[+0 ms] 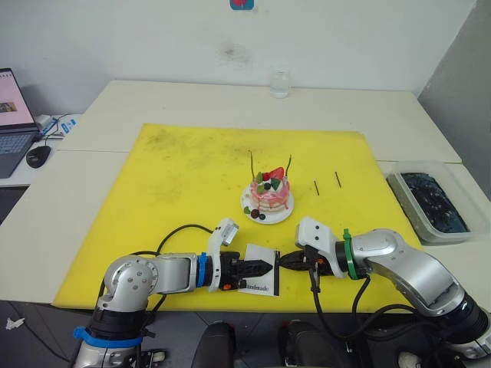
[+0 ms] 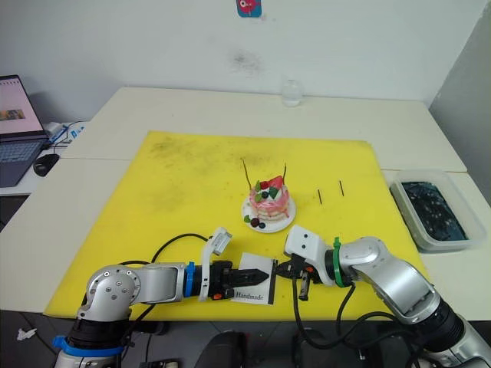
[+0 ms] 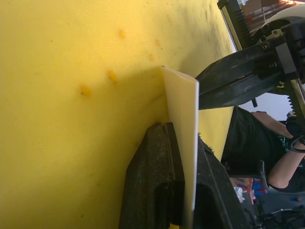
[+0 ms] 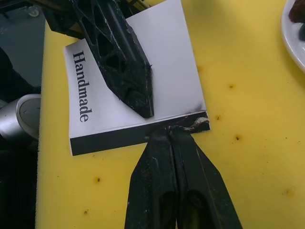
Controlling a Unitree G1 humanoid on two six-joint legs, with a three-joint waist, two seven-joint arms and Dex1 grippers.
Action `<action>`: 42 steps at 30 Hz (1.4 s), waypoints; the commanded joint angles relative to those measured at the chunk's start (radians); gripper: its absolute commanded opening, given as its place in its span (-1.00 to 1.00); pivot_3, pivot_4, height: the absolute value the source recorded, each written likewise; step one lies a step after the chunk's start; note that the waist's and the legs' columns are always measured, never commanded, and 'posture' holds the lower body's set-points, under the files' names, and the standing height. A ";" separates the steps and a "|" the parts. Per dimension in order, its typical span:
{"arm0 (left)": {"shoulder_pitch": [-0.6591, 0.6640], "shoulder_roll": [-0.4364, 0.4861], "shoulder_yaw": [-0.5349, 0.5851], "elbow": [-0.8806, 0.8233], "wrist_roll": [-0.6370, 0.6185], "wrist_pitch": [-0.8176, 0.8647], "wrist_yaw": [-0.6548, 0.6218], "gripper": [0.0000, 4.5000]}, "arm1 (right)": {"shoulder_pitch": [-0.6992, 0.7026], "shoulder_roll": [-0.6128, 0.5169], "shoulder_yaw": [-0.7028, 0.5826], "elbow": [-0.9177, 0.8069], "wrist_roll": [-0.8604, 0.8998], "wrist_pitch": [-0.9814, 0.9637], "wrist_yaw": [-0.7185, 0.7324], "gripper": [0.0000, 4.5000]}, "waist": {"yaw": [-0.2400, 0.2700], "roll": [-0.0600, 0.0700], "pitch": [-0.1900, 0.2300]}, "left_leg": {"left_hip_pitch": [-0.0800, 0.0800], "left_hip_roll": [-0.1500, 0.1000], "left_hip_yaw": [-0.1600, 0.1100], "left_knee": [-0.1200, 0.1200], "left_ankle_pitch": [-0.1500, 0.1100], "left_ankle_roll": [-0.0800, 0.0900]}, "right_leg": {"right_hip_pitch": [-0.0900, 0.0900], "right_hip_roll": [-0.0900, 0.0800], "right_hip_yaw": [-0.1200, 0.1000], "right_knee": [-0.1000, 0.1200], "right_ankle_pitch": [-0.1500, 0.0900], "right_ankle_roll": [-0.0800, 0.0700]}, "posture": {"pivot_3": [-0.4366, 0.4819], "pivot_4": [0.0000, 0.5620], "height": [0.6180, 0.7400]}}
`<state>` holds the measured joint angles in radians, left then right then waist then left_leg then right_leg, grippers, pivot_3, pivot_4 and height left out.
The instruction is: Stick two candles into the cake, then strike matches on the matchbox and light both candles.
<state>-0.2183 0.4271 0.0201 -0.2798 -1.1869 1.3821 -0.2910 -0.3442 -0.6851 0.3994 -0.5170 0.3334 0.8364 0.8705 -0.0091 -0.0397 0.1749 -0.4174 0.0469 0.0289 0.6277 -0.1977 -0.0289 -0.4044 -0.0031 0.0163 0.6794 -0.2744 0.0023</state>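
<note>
The pink cake (image 1: 268, 198) sits on its white plate (image 1: 249, 205) mid-mat, with two thin candles (image 1: 252, 162) (image 1: 291, 168) standing upright in it, unlit. Two short dark matches (image 1: 316, 186) (image 1: 337, 179) lie on the mat to its right. Near the mat's front edge, my left gripper (image 1: 265, 267) is shut on the white matchbox (image 4: 176, 71), which has "Handmade" lettering. My right gripper (image 4: 164, 133) is shut, its tips against the box's black strip (image 4: 109, 139). A small pale-tipped bit (image 4: 199, 122) lies at the strip's corner; I cannot tell whether it is held.
A yellow mat (image 1: 184, 176) covers the table's middle. A clear tub (image 1: 432, 202) with dark contents stands at the right edge. A small glass (image 1: 280, 84) stands at the back. A laptop (image 1: 11, 115) and a mouse (image 1: 37, 156) are on the left.
</note>
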 commanded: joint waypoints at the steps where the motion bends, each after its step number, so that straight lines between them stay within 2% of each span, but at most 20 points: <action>1: 0.025 0.008 0.033 -0.003 -0.006 0.004 -0.005 -0.99 | -0.003 -0.015 -0.099 -0.058 0.027 -0.062 0.009 -1.00 | 0.000 0.000 0.000 | 0.000 0.000 0.000 0.000 0.000 0.000 | 0.000 0.000 0.000 0.000 0.000 0.000 | -0.05 -0.47 1.00; 6: 0.045 0.041 0.113 -0.097 -0.123 -0.026 -0.068 -0.99 | 0.014 -0.077 -0.262 -0.122 0.080 -0.105 0.036 -1.00 | 0.000 0.000 0.001 | -0.001 0.001 0.000 -0.001 0.000 0.000 | -0.001 0.001 -0.001 0.000 0.000 -0.001 | -0.05 -0.47 1.00; 9: 0.071 0.064 0.177 -0.139 -0.204 -0.062 -0.057 -0.99 | 0.061 -0.069 -0.359 -0.139 0.085 -0.093 -0.035 -1.00 | 0.002 0.000 0.001 | -0.001 0.001 -0.001 -0.002 0.000 0.000 | -0.001 0.000 -0.001 -0.001 -0.001 -0.002 | -0.05 -0.47 1.00; 12: 0.106 0.071 0.222 -0.159 -0.236 -0.109 -0.009 -1.00 | 0.098 -0.021 -0.392 -0.145 0.070 -0.105 -0.121 -0.78 | 0.002 0.000 0.001 | -0.001 0.001 0.000 -0.002 0.000 -0.001 | -0.001 0.000 -0.001 -0.001 -0.001 -0.001 | -0.05 -0.47 1.00; 15: 0.129 0.074 0.237 -0.172 -0.248 -0.151 0.034 -1.00 | 0.123 0.050 -0.391 -0.134 0.037 -0.126 -0.218 -0.35 | 0.002 0.000 0.001 | -0.001 0.001 0.000 -0.001 0.000 -0.001 | -0.001 -0.001 0.000 -0.001 -0.001 -0.001 | -0.05 -0.47 1.00; 19: 0.142 0.074 0.232 -0.191 -0.213 -0.209 0.072 -1.00 | 0.146 0.191 -0.320 -0.028 -0.144 -0.233 -0.442 0.25 | 0.002 0.000 0.001 | -0.001 0.001 0.000 -0.001 0.000 -0.001 | -0.001 -0.001 0.000 -0.001 -0.001 -0.001 | -0.05 -0.47 1.00; 22: 0.149 0.079 0.215 -0.199 -0.195 -0.237 0.078 -1.00 | 0.128 0.316 -0.325 0.081 -0.201 -0.291 -0.568 0.25 | 0.001 0.000 0.001 | -0.001 0.000 0.001 -0.001 0.000 -0.001 | -0.001 -0.001 0.001 -0.001 -0.002 -0.003 | -0.05 -0.47 1.00; 27: 0.159 0.091 0.193 -0.213 -0.176 -0.265 0.072 -1.00 | 0.069 0.409 -0.334 0.252 -0.272 -0.374 -0.663 0.25 | 0.001 0.000 0.001 | -0.002 0.000 0.002 -0.001 0.000 -0.001 | -0.002 -0.001 0.001 -0.001 -0.001 -0.001 | -0.05 -0.47 1.00; 38: 0.202 0.137 0.192 -0.231 -0.224 -0.282 0.053 -1.00 | -0.041 0.504 -0.351 0.524 -0.303 -0.478 -0.736 0.25 | -0.003 0.000 0.001 | -0.002 0.001 0.001 -0.002 0.000 -0.001 | -0.002 0.000 0.000 -0.001 -0.001 -0.001 | -0.05 -0.47 1.00; 42: 0.202 0.139 0.181 -0.230 -0.234 -0.286 0.057 -1.00 | -0.060 0.524 -0.368 0.572 -0.306 -0.469 -0.763 0.25 | -0.006 0.000 0.001 | -0.002 0.001 0.001 -0.002 0.000 -0.001 | -0.002 0.000 0.000 -0.001 -0.001 -0.001 | -0.05 -0.47 1.00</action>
<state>-0.0112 0.5566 0.2026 -0.4701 -1.3994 1.1111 -0.2280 -0.3874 -0.1650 0.0557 0.0598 0.0305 0.3815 0.1237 -0.0155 -0.0393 0.1763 -0.4194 0.0474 0.0296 0.6257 -0.1981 -0.0296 -0.4062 -0.0033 0.0167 0.6788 -0.2754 0.0013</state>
